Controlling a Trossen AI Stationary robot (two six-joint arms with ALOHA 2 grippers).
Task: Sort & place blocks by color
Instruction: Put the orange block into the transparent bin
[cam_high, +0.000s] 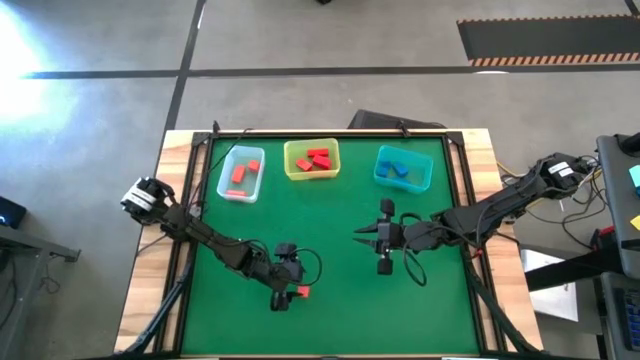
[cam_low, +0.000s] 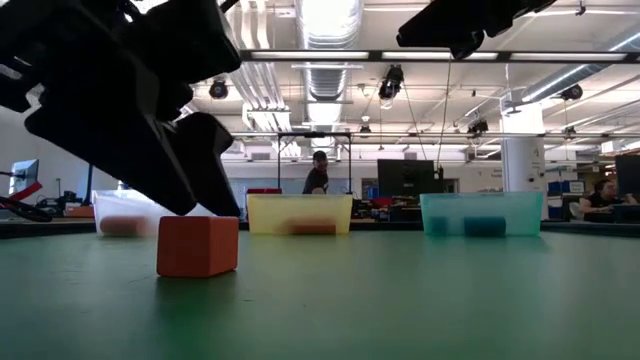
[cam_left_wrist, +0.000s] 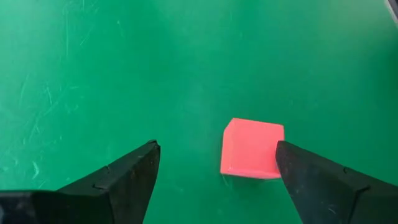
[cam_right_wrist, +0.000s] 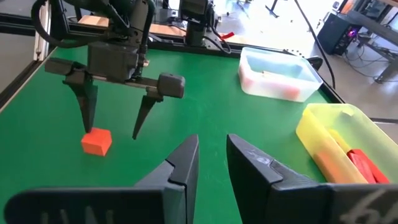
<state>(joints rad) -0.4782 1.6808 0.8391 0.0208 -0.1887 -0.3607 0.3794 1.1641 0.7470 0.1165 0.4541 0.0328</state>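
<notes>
One orange-red cube (cam_high: 301, 292) rests flat on the green mat near the table's near edge; it also shows as the cube (cam_left_wrist: 252, 149) and the cube (cam_right_wrist: 96, 141). My left gripper (cam_high: 290, 290) is open, pointing down over it. The cube stands between the fingers, close against one finger (cam_left_wrist: 311, 180) and far from the other. My right gripper (cam_high: 362, 237) hovers at mid-table, level, pointing toward the table's left. It is open by a narrow gap (cam_right_wrist: 211, 149) and holds nothing. Other blocks lie in the bins at the far side. My left gripper comes at the cube from above, slanting. One finger (cam_left_wrist: 292, 168) stands right beside the cube's side face (cam_left_wrist: 273, 152), but I cannot tell whether they touch. The cube sits flat on the mat.
Along the far edge stand a clear bin (cam_high: 222, 180) with orange-red blocks, a yellow bin (cam_high: 291, 160) with red blocks and a teal bin (cam_high: 425, 175) with blue blocks. Green mat (cam_high: 340, 320) lies between the grippers and the near edge. A person (cam_low: 316, 175) stands in the room beyond.
</notes>
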